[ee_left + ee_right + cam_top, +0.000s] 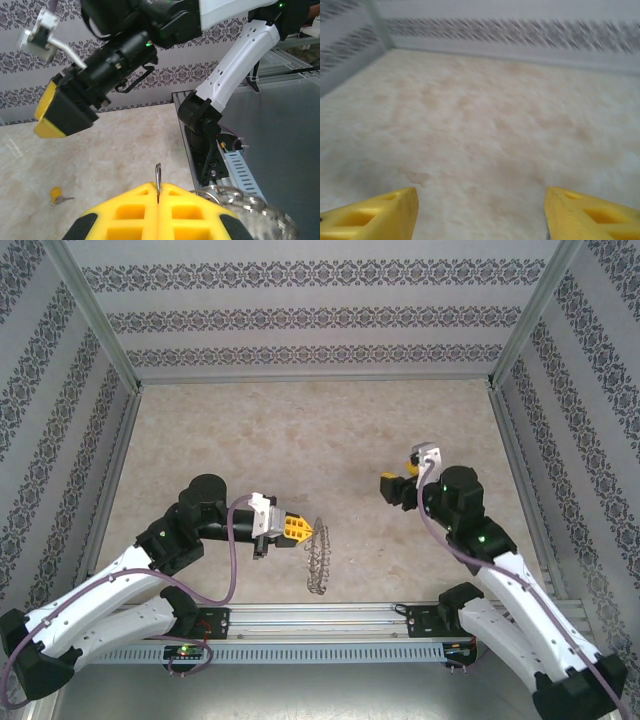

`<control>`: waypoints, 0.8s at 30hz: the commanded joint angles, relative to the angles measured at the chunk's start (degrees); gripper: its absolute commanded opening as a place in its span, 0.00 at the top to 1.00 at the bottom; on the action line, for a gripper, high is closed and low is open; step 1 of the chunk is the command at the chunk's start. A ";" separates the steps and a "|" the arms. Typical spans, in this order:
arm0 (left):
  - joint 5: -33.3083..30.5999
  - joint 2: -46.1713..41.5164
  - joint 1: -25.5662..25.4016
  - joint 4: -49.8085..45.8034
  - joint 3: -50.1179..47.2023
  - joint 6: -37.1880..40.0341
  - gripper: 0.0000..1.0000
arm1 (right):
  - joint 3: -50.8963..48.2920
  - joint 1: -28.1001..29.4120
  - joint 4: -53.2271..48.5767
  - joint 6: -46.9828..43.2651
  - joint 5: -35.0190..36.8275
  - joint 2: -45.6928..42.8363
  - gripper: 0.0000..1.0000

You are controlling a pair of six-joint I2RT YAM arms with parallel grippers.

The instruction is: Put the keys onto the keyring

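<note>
My left gripper point(316, 531) is shut on the keyring point(318, 560), a grey ring fringed with wire loops that hangs on edge well above the table. In the left wrist view the yellow fingers point(125, 215) press together on one thin wire loop point(158, 176), and more loops point(245, 200) trail to the right. One tiny key point(56, 194) with a yellow-orange head lies flat on the table, below and apart from my right gripper point(50, 117). My right gripper point(480, 220) is open above bare table with nothing between its fingers, and stands right of the ring point(398, 477).
Patterned walls point(320, 315) enclose the beige table point(300, 430) on three sides. A metal rail point(320, 618) with the arm bases runs along the near edge, close in front of the ring. The right arm's base point(202, 125) stands just past the table edge.
</note>
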 commanded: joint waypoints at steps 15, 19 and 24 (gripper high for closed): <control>-9.80 -3.74 0.79 12.23 -9.04 -10.35 1.00 | 18.29 -8.04 -17.90 -9.78 -1.57 37.42 0.39; -9.43 -4.28 0.81 13.53 -10.02 -11.14 1.00 | 24.62 -7.38 -20.97 -11.80 1.40 46.34 0.39; -8.93 -4.74 0.80 14.51 -10.36 -11.36 1.00 | 31.20 -5.13 -24.40 -13.81 5.07 54.74 0.39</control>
